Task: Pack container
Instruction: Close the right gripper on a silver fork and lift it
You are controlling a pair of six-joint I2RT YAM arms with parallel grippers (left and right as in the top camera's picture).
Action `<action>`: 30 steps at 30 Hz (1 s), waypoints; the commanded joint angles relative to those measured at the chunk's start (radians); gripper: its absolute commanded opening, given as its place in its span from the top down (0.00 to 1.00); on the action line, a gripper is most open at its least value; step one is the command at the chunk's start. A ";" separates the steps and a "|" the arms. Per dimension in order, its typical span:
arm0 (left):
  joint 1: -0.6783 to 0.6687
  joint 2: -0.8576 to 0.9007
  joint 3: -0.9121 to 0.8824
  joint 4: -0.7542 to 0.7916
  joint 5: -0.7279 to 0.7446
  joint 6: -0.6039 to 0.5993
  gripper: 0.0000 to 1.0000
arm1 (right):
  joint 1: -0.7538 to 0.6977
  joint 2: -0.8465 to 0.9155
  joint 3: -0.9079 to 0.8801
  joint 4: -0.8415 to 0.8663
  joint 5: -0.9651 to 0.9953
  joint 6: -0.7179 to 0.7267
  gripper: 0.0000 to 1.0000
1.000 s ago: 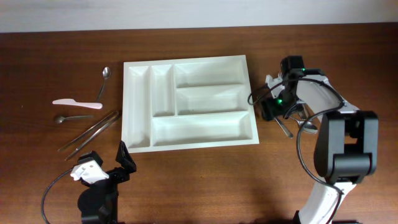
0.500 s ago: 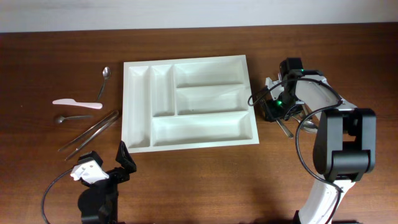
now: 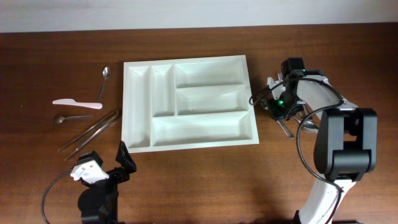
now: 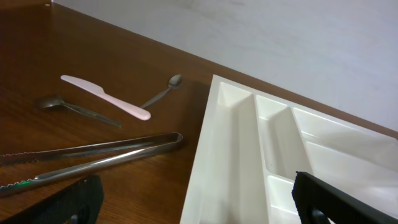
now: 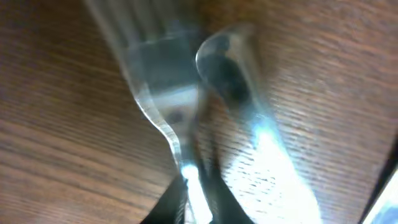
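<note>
Right hand (image 3: 278, 107), seen from overhead, sits low over the desk (image 3: 186, 186) just beside the right edge of the container (image 3: 199, 127), above a fork (image 3: 285, 128) and a big spoon (image 3: 309, 126) that lie close together. From up here I cannot tell how its jaws stand. The container lies mid-desk with all five compartments bare. My left hand (image 3: 106, 160) is parked near the front edge. It is well apart from the tongs (image 3: 90, 130), the white knife (image 3: 78, 104), the teaspoon (image 3: 104, 81) and the stubby spoon (image 3: 67, 117), which lie to the container's left.

On the left wrist camera that hand gapes as wide as it goes and holds nothing. The container's far-left corner fills the right of the frame, and the tongs lie on the wood just beside it.

The right wrist camera gives me a blurred close-up of the fork's neck and the big spoon's handle end side by side. At the bottom edge the dark fingertips (image 5: 165, 208) pinch in tight on the fork's stem. I read that as a grip on the fork alone, though the spoon is near enough that it may be touching.

I judge this to be the first pick, with nothing packed yet. Next I need a straight lift to part the fork from the spoon. Then I carry it left over the rim and lay it lengthways in a compartment, going low before I let go.
</note>
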 commanded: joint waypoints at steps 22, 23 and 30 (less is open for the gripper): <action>0.006 -0.009 -0.004 0.000 0.011 0.020 0.01 | -0.021 0.024 0.359 -0.208 -0.040 0.018 0.96; 0.006 -0.009 -0.004 0.000 0.011 0.020 0.01 | -0.021 0.024 0.405 -0.227 -0.050 0.018 0.96; 0.006 -0.009 -0.004 0.000 0.011 0.020 0.01 | 0.005 0.024 0.613 -0.298 -0.154 -0.131 0.96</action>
